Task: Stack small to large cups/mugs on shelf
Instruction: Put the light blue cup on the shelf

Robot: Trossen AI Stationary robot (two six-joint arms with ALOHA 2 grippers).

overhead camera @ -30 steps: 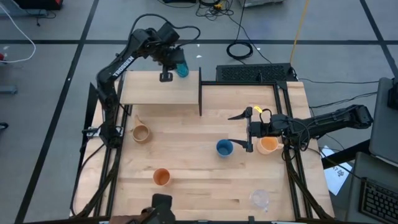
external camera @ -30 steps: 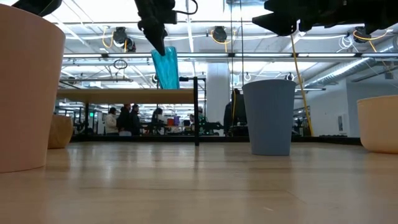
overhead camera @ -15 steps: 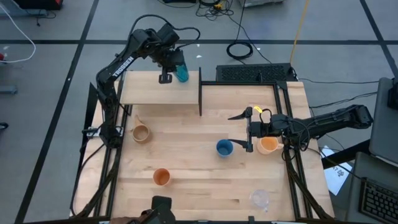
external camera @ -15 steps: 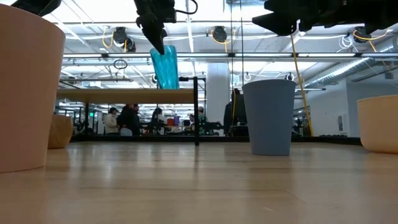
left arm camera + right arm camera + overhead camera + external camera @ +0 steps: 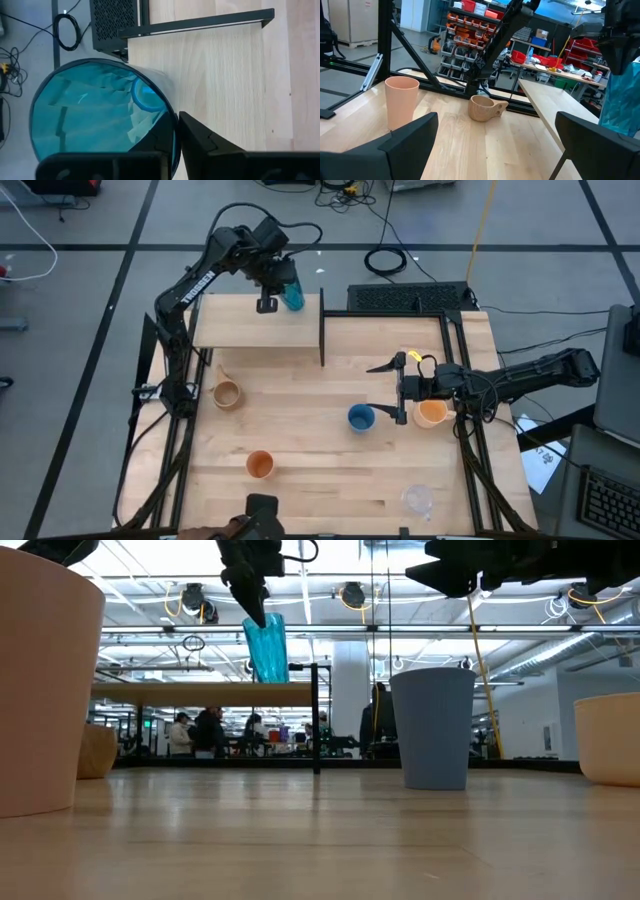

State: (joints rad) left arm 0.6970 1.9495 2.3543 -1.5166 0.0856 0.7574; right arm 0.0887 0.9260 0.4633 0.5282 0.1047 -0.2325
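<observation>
The translucent teal tumbler (image 5: 293, 295) stands at the far right corner of the light-wood shelf (image 5: 240, 330), tilted slightly in the low view (image 5: 266, 648). My left gripper (image 5: 277, 277) is shut on it from above. Out on the tabletop are the blue cup (image 5: 361, 417), the peach-orange mug (image 5: 432, 413), the tan handled mug (image 5: 227, 393) and the orange cup (image 5: 260, 464). My right gripper (image 5: 380, 390) hangs open above the table, between the blue cup and the peach-orange mug, pointing toward the table's left; nothing is between its fingers (image 5: 502, 150). My left gripper pinches the tumbler's wall at the rim (image 5: 173, 120), one finger (image 5: 156, 137) inside the cup and one (image 5: 200, 142) outside. The fingers slant down from above. The tumbler's base is at the shelf's top (image 5: 270, 679); whether it rests there or hangs just clear I cannot tell.
A black upright post (image 5: 322, 325) edges the shelf on its right side. A clear cup (image 5: 418, 499) lies near the table's front right corner. Bare wood lies between the tan mug and the blue cup. People move in the room beyond (image 5: 200, 730).
</observation>
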